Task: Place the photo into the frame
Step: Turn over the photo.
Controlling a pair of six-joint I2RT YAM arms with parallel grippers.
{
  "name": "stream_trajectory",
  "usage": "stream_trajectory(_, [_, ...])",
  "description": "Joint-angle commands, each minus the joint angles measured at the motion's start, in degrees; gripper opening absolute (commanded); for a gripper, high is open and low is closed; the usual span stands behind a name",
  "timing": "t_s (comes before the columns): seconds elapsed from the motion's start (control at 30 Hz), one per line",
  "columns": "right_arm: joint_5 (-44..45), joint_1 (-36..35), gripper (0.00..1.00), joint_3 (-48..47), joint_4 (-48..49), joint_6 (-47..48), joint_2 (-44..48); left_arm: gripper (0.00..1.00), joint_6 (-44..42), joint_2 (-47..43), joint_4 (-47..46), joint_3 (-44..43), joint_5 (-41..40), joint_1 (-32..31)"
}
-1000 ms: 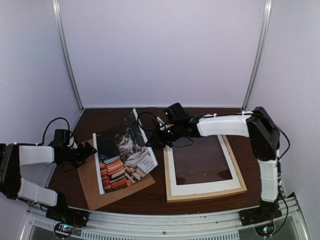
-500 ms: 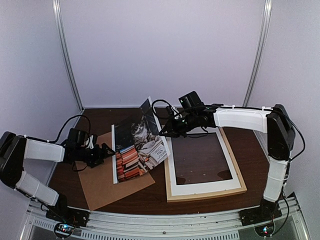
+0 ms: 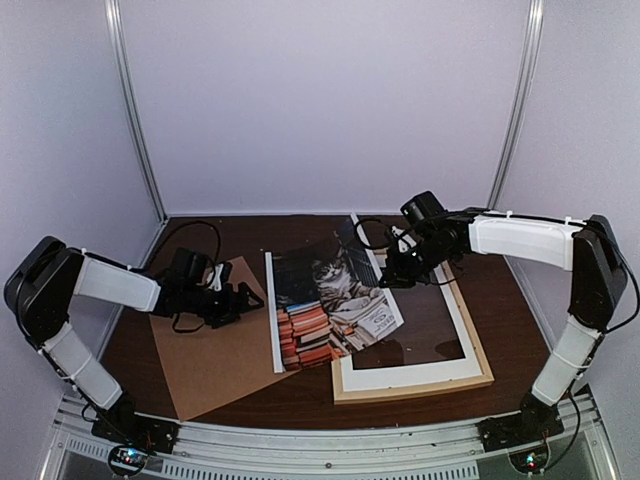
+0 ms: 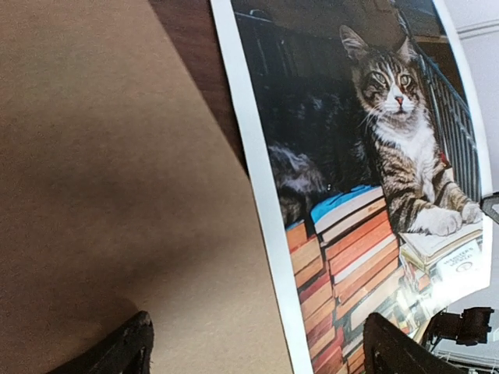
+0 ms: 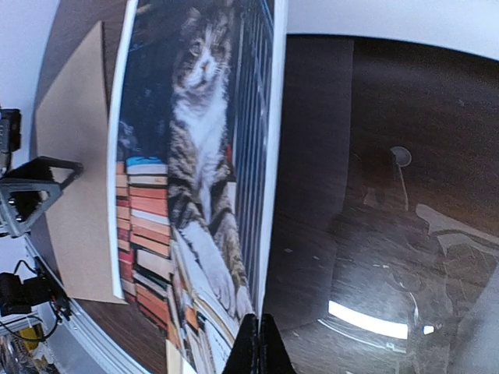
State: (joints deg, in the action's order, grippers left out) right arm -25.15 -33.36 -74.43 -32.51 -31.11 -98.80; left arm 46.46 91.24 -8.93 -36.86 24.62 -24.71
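Note:
The photo (image 3: 325, 305), a tabby cat on red and orange books, hangs tilted, right edge raised. My right gripper (image 3: 391, 279) is shut on that edge. The photo's right part is over the left side of the frame (image 3: 483, 352), and its left edge is low near the table. In the right wrist view the shut gripper (image 5: 257, 343) pinches the photo (image 5: 195, 195). My left gripper (image 3: 246, 298) is open at the photo's left edge. In the left wrist view the gripper (image 4: 257, 358) straddles the white border of the photo (image 4: 351, 195), its fingertips (image 4: 125, 354) wide apart.
A white mat border (image 3: 400, 378) lies inside the frame, with reflective glass in its opening (image 5: 374, 234). The brown backing board (image 3: 205, 360) lies on the table under my left gripper, also in the left wrist view (image 4: 93, 156). Booth walls and posts stand close behind.
My right gripper has carried the photo to the right, from over the backing board to partly over the frame. My left gripper has followed its left edge rightward, still open.

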Motion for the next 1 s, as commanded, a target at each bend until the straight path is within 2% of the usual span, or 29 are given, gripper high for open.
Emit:
stream_trajectory(0.0, [6.7, 2.0, 0.0, 3.6, -5.9, 4.0, 2.9, 0.94, -0.6, 2.9, 0.6, -4.9, -1.4, -3.3])
stream_trajectory(0.27, [12.7, 3.8, 0.0, 6.6, -9.1, 6.1, 3.8, 0.94, -1.5, 8.9, 4.2, -12.4, -2.6, -7.8])
stream_trajectory(0.6, [17.8, 5.0, 0.0, 8.9, -10.6, 6.3, 5.1, 0.94, 1.1, 15.0, 3.4, -17.7, -0.6, -12.3])
stream_trajectory(0.83, [16.5, 5.2, 0.0, 10.1, -9.3, 5.6, 5.6, 0.92, 5.6, 18.5, -2.8, -18.7, 4.0, -13.2])
stream_trajectory(0.97, [15.2, 5.2, 0.0, 10.5, -8.3, 5.1, 5.9, 0.84, 7.5, 20.4, -6.9, -19.1, 6.1, -13.7])
